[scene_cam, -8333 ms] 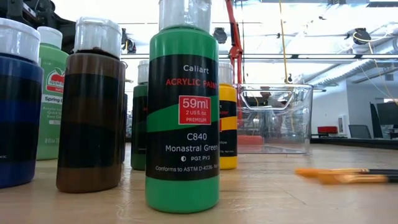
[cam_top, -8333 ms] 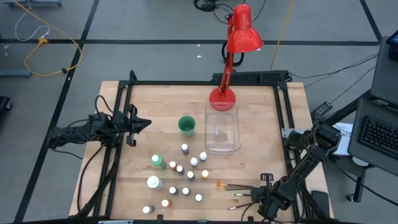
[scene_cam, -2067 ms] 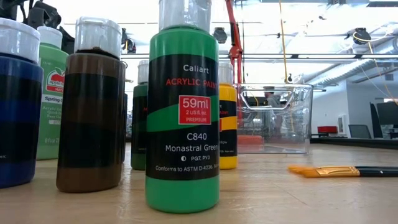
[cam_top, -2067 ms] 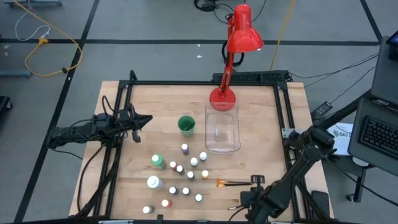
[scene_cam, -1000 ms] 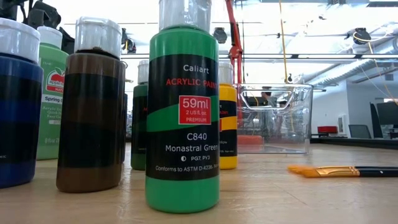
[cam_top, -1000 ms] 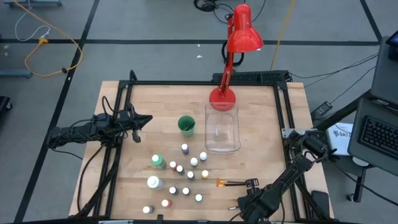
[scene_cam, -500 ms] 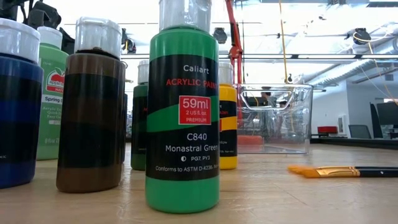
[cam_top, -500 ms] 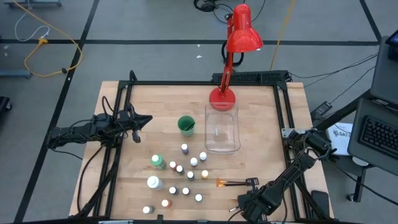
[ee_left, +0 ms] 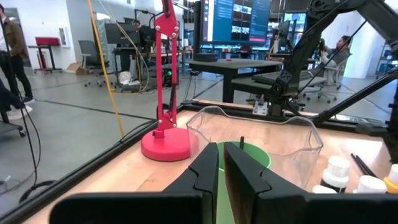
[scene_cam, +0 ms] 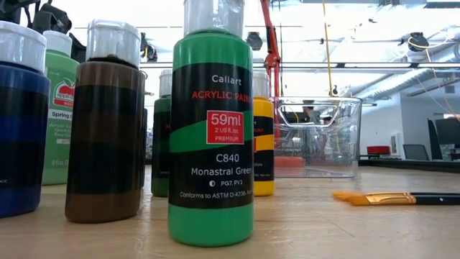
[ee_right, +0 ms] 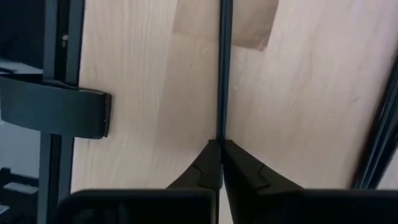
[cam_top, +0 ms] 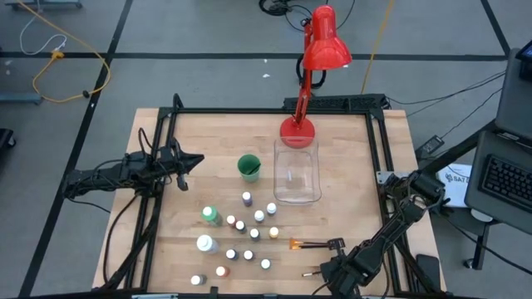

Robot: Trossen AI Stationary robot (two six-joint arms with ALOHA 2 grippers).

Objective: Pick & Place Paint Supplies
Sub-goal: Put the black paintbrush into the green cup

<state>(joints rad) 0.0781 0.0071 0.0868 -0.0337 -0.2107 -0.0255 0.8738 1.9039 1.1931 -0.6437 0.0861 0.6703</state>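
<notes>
One brush [ee_left: 241,143] stands in the green cup [cam_top: 248,169]; the right claw [ee_right: 219,163] pinches another brush [ee_right: 224,68]. Bottles [cam_top: 248,225] remain; left claw [ee_left: 221,167] waits, pressed together.

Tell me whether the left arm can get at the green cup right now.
Probably yes: the left gripper faces the green cup across bare wooden table, with nothing between them, though its fingers are shut.

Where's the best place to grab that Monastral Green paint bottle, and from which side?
Take the Monastral Green bottle around its round body, just below the white cap, coming down from above: it stands upright, with a brown bottle near on one side and room toward the brushes.
</notes>
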